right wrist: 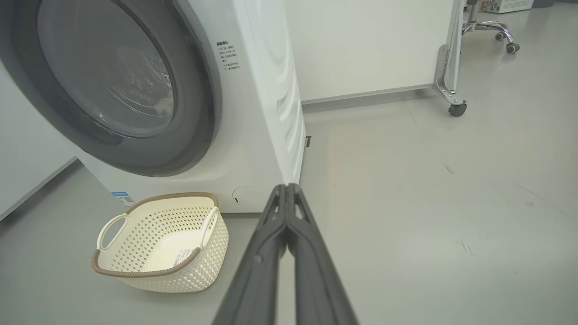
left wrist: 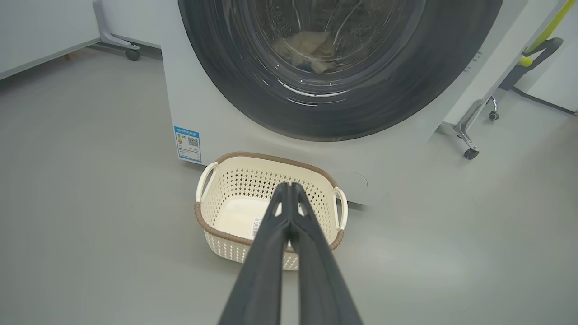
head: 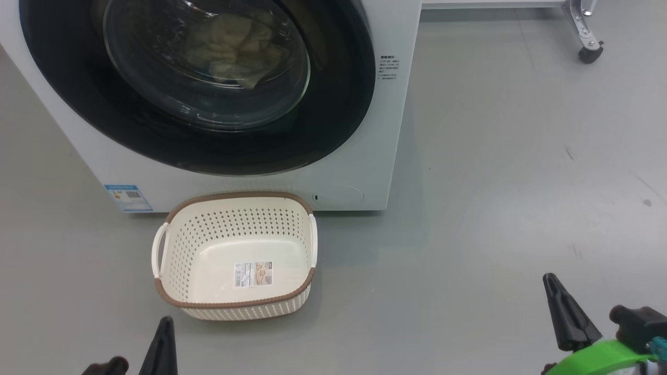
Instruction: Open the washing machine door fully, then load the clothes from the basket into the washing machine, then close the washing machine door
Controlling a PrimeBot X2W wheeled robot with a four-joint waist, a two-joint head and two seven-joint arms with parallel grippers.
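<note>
Grey floor (head: 495, 182) spreads wide and smooth across the room, with a wheeled frame (head: 586, 36) parked at the far right. Standing on it is the white washing machine (head: 359, 172), and its door (head: 333, 120) sits shut, the black ring flush against the front. Through the glass you can see the clothes (head: 234, 47), a pale yellow heap lying inside the drum. Just in front of the machine, on the floor, is the basket (head: 239, 197), its near end a little off from the machine's front; a label sticker (head: 253, 274) shows on its bare bottom. A blue sticker (head: 128, 198) marks the machine's lower left corner, just beside the basket.

Both arms hang low and back from the work. The left end effector (left wrist: 289, 186) is closed, fingers pressed together tip to tip, gripping nothing; it points toward the basket but stops short of it, touching nothing. The right end effector (right wrist: 287, 186) is likewise closed on nothing, held over bare floor well to the right of the basket, aimed at the machine's front right corner, with a green part (head: 604, 357) showing at its base.
</note>
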